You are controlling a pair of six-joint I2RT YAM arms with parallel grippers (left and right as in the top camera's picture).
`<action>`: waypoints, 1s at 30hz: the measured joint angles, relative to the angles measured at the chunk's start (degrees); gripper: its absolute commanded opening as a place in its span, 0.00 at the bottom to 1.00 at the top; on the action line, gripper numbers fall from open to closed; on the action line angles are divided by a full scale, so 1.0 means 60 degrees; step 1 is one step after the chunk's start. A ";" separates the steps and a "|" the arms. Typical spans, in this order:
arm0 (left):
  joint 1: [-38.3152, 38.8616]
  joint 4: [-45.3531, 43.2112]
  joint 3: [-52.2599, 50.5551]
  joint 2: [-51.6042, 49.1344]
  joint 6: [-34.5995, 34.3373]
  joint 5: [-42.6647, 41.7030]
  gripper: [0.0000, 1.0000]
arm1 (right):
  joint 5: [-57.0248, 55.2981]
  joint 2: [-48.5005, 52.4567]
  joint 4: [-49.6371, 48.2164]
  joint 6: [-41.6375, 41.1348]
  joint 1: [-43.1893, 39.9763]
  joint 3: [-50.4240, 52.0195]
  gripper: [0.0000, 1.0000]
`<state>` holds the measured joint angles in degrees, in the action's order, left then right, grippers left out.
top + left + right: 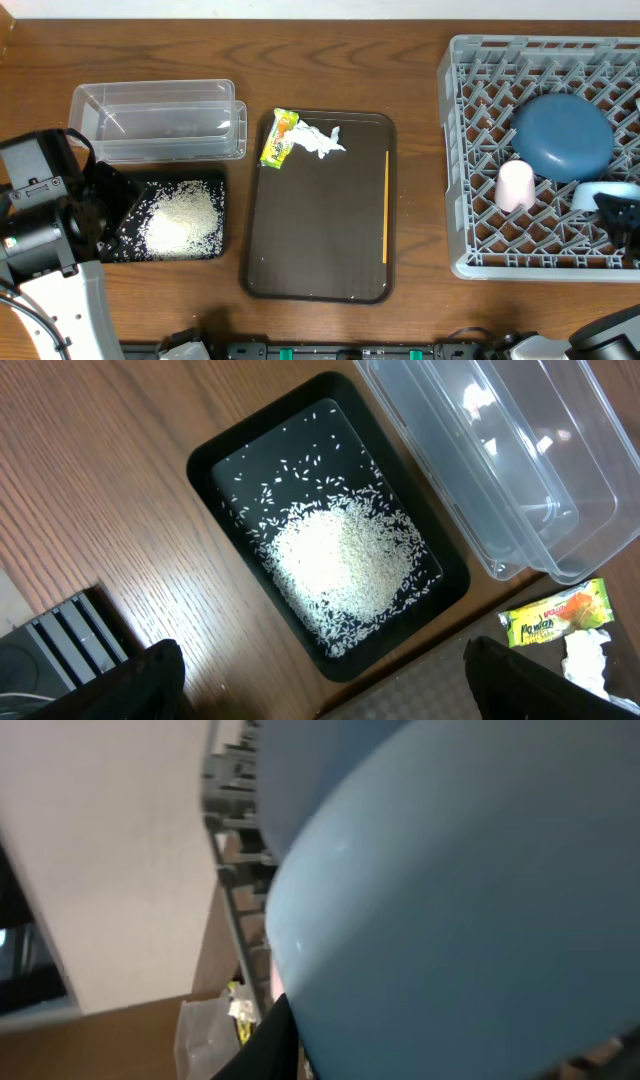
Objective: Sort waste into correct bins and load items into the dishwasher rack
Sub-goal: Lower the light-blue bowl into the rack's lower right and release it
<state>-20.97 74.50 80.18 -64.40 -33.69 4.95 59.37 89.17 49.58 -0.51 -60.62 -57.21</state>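
Note:
The grey dishwasher rack holds an upturned large dark blue bowl, a pink cup and a pale blue bowl. My right gripper is at the pale blue bowl, which fills its wrist view; one finger presses its side and the other is hidden. White rice lies in the black tray, also in the left wrist view. My left gripper is open and empty above the tray's near end. The snack wrapper, tissue and chopstick lie on the brown serving tray.
The clear tub stands behind the black tray and holds nothing I can see. The brown serving tray sits mid-table between the bins and the rack. Bare wood runs along the table's front edge.

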 measured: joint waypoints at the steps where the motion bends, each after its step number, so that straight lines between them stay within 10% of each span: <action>1: 0.0000 0.0004 0.0000 0.0000 0.0000 0.0000 0.92 | -0.0098 0.0000 0.0117 -0.0033 0.0000 0.0004 0.18; 11: 0.0000 0.0000 0.0000 0.0000 0.0000 0.0000 0.92 | -0.0535 -0.1104 0.1435 -0.0168 0.0000 0.0015 0.33; 14: 0.0000 0.0000 0.0000 0.0000 0.0000 0.0000 0.92 | -0.0758 -0.1949 0.1592 -0.0382 0.0000 0.0015 0.99; 24: 0.0000 0.0000 0.0000 0.0000 0.0000 0.0000 0.92 | -0.2342 -0.3774 0.1945 -0.0823 0.0000 0.0015 0.97; 30: 0.0000 0.0000 0.0000 0.0000 0.0000 0.0000 0.92 | -0.2590 -0.3985 0.1865 -0.0900 0.0149 0.0015 0.62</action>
<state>-20.97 74.50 80.18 -64.40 -33.69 4.95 43.83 65.25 60.77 -5.91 -59.72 -57.12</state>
